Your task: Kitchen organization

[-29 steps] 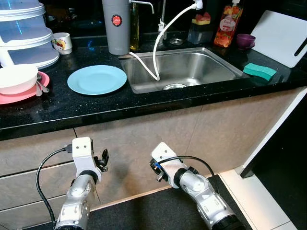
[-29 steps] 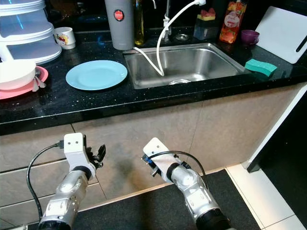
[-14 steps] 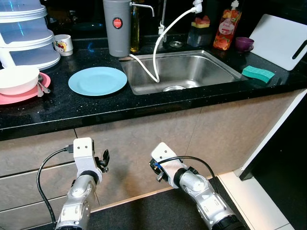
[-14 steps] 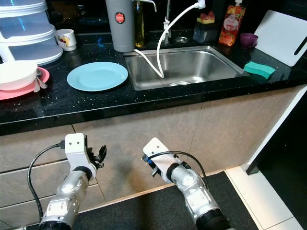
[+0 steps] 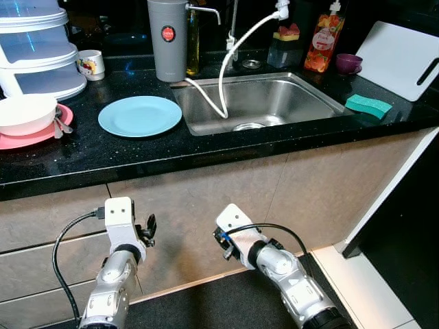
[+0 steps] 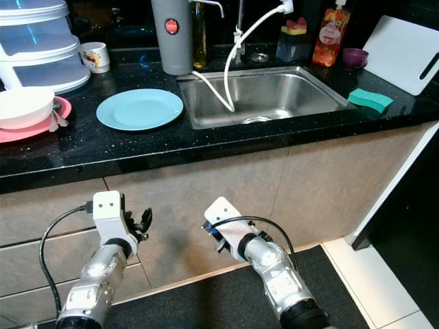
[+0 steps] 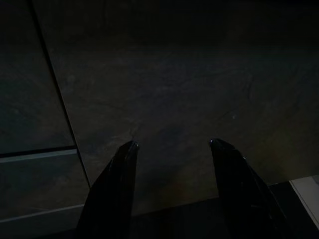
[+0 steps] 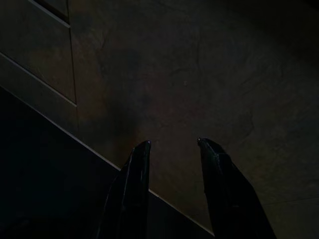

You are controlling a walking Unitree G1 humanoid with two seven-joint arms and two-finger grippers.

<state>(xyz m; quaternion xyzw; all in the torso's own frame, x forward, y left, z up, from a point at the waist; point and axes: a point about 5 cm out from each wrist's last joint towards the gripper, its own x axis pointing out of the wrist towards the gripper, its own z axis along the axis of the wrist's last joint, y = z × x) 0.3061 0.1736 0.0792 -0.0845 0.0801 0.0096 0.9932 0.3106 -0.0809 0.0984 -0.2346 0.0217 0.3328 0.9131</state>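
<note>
Almost nothing has changed over the last second: the whole view has drifted a touch, which is the head camera settling, while both arms hang where they were, low before the cabinet front (image 5: 206, 199). No object has been moved, so the tidying looks not yet begun and the robot seems to be sizing up the counter.

Nearest, the left gripper (image 7: 172, 149) and right gripper (image 8: 172, 145) point at the tan cabinet panel in dim light. Each has its two black fingers spread apart, released, with nothing between them and nothing touched.

Above is the black counter (image 5: 206, 147). At its left edge a white bowl (image 5: 26, 112) sits on a pink plate (image 5: 31, 136), with spoons just beside the bowl. A blue plate (image 5: 140, 115) lies flat between that and the sink (image 5: 319, 103), where a white hose (image 5: 223, 82) dips in. A green sponge (image 5: 368, 105) rests right of the sink.

Farther back stand stacked containers (image 5: 38, 48), a mug (image 5: 90, 64), a grey canister (image 5: 167, 38), a bottle (image 5: 324, 38), a purple cup (image 5: 348, 62) and a white board (image 5: 401, 48).
</note>
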